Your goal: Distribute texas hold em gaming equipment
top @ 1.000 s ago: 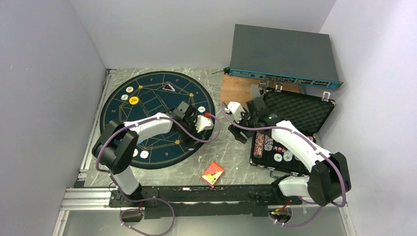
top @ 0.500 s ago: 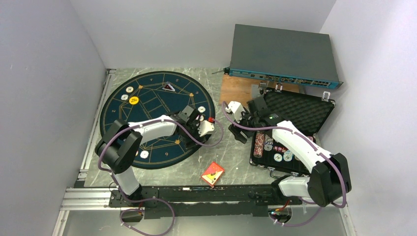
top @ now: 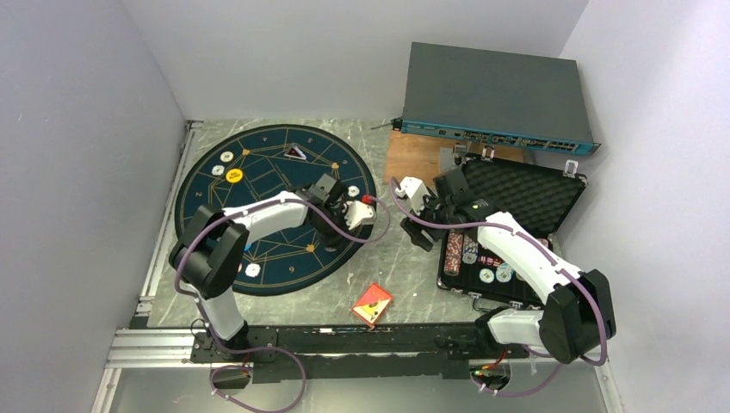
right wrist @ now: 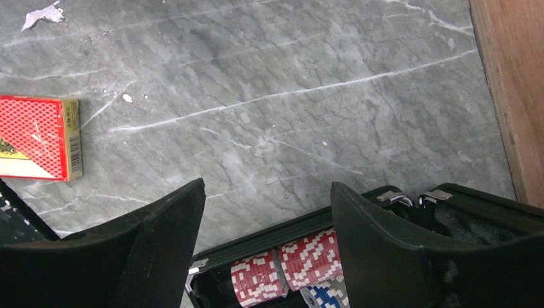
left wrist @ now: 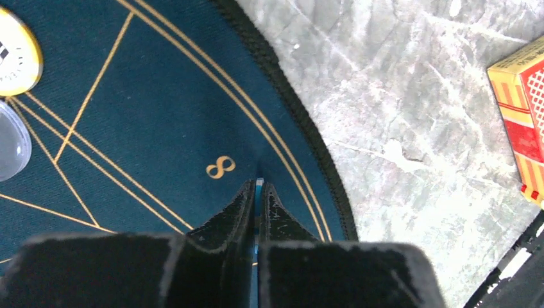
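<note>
In the left wrist view my left gripper point(left wrist: 258, 187) is shut on a thin blue disc point(left wrist: 258, 192), seen edge-on between the fingers. It hangs over the navy mat point(left wrist: 160, 115) beside the gold "8", near the mat's right edge. A yellow disc point(left wrist: 13, 45) and a clear disc point(left wrist: 9, 141) lie on the mat at the left. From above, my left gripper point(top: 334, 225) is over the mat point(top: 207, 194), with the yellow disc point(top: 234, 175) and whitish chips point(top: 226, 157) further back. My right gripper point(right wrist: 266, 186) is open over bare table beside the case's red chip rows point(right wrist: 282, 266).
A red card box point(top: 373, 303) lies on the grey table near the front edge. The open black case point(top: 516, 194) holds chips at the right. A network switch point(top: 495, 95) and a wooden board point(top: 417, 155) stand behind it. Walls close in on both sides.
My left gripper has gone from open to shut, pinching the blue disc, and stayed over the mat's right part. The right arm has stayed put.
</note>
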Robot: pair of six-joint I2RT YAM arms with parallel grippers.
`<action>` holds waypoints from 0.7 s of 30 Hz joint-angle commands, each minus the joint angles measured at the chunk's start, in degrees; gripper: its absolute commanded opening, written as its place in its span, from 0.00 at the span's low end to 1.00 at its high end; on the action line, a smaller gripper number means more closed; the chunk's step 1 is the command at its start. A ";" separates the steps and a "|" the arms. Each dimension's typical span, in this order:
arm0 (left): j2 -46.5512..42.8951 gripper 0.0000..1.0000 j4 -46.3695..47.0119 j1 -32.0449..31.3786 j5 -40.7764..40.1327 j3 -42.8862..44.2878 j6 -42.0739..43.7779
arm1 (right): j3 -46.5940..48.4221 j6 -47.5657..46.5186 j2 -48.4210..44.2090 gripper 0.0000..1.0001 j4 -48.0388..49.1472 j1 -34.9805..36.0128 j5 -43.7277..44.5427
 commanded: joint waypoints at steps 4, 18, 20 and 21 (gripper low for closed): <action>2.61 0.00 -4.95 9.17 10.84 7.13 -2.22 | -0.33 0.07 -1.68 0.74 1.04 -0.36 -0.22; 12.84 0.00 18.99 19.45 29.11 21.98 -35.34 | -1.02 0.26 -2.52 0.74 2.53 -0.75 1.11; 15.77 0.00 24.51 19.41 27.28 24.19 -40.36 | -1.03 0.28 -2.33 0.74 2.45 -0.82 1.24; 17.53 0.00 24.80 19.23 24.82 26.02 -42.58 | -1.10 0.29 -2.37 0.74 2.51 -0.87 1.33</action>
